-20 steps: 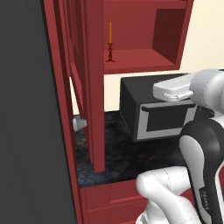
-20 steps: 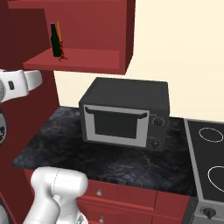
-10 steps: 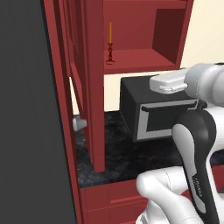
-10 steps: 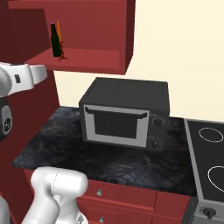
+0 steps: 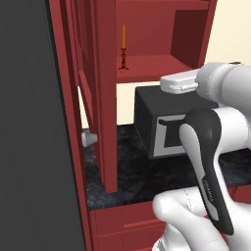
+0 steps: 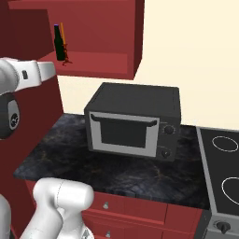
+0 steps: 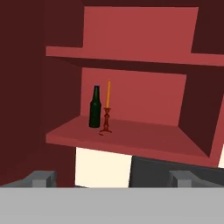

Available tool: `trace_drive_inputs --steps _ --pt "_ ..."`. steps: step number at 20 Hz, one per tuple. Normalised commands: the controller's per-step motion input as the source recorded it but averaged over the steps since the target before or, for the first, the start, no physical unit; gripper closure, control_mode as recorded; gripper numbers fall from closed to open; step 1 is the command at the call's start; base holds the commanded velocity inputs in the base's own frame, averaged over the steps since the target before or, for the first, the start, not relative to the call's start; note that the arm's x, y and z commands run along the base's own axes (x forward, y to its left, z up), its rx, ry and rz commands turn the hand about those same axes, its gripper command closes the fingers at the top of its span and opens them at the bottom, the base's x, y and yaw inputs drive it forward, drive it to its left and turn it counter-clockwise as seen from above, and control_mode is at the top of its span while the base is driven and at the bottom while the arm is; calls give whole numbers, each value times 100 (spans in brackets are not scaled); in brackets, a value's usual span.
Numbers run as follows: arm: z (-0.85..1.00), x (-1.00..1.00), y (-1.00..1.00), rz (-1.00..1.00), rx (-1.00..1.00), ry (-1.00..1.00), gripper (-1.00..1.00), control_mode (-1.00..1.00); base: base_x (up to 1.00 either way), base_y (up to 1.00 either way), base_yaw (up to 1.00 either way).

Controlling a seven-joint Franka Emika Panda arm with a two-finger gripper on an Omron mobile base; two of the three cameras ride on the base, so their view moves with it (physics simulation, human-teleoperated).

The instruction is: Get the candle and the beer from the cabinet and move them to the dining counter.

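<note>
Glass beer [image 7: 95, 107] at 11 o'clock of candle [image 7: 106, 113], on cabinet [image 7: 131, 135] shelf; likely slick, best gripped mid-body. Gripper [image 7: 113, 178] is spread wide, nothing held.

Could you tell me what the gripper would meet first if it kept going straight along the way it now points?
The open gripper faces the cabinet. Straight ahead lies the candle on the lower shelf, just right of the beer. Probably it would meet the candle first, though depth is hard to judge.
</note>
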Motion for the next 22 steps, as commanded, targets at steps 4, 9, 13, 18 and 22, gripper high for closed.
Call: trace_drive_inputs --steps 4,9,13,18,22 --pt "0 25 6 -1 1 0 -100 -100 0 0 0" --pt "0 18 3 0 10 3 -100 -100 0 0 0" --pt "0 12 5 0 9 0 -100 -100 0 0 0" --pt "0 14 9 -1 2 0 -100 -100 0 0 0" --pt "0 20 11 -1 0 0 -100 -100 0 0 0"
